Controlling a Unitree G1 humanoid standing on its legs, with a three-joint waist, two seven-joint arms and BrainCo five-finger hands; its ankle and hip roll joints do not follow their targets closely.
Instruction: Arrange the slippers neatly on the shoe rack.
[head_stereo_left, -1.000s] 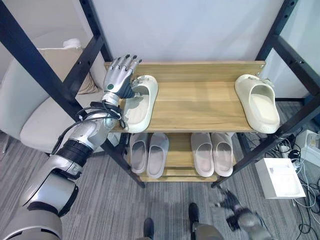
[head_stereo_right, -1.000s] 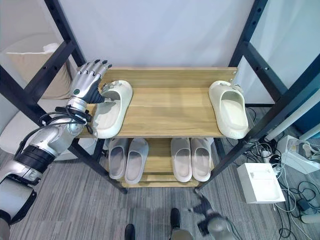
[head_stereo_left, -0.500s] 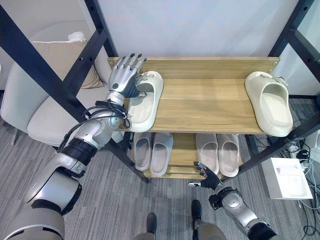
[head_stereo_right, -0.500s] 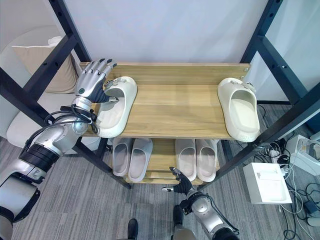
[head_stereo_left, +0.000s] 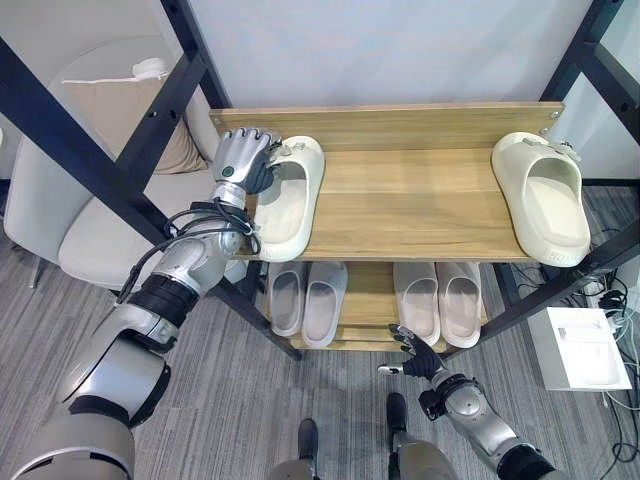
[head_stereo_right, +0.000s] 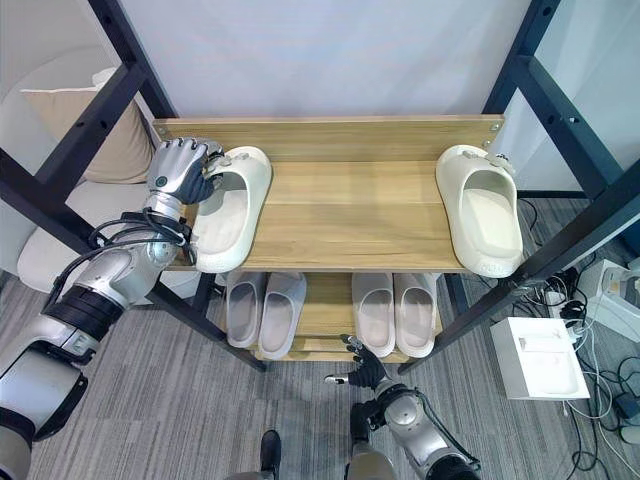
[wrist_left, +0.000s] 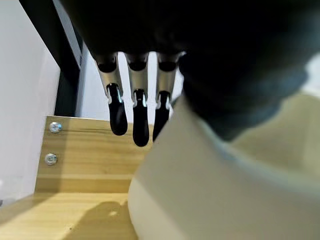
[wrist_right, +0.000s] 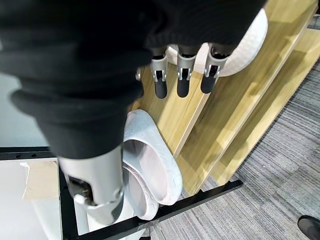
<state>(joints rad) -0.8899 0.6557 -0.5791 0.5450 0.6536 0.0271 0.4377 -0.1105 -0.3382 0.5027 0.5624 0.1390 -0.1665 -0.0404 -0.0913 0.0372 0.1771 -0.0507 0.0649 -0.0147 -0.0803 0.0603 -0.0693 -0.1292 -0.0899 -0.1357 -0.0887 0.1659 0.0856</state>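
At the top shelf's left end, left hand (head_stereo_left: 240, 160): fingers outside the left side of the cream slipper (head_stereo_left: 287, 200), thumb in its opening, closing to grip it.
Cream slipper: lies along the left edge of the top shelf (head_stereo_left: 400, 200), toe toward the back rail, heel at the front edge.
Left wrist view: dark-tipped fingers (wrist_left: 134, 114) reach past the slipper's cream upper toward the shelf's wooden back rail.
Right hand (head_stereo_right: 362, 370): low in front of the rack's bottom shelf, above the grey carpet (head_stereo_left: 250, 420), fingers straight and spread, holding nothing.
Second cream slipper (head_stereo_left: 544, 196): at the right edge of the top shelf, toe toward the back, well apart from the first.
Lower shelf: two pairs of pale grey slippers, one pair (head_stereo_left: 306, 300) at the left, one pair (head_stereo_left: 438, 302) at the right, toes toward the back.
Beside the rack: a chair with a beige cushion (head_stereo_left: 110, 130) at the left; a white box (head_stereo_left: 588, 348) on the floor at the right.
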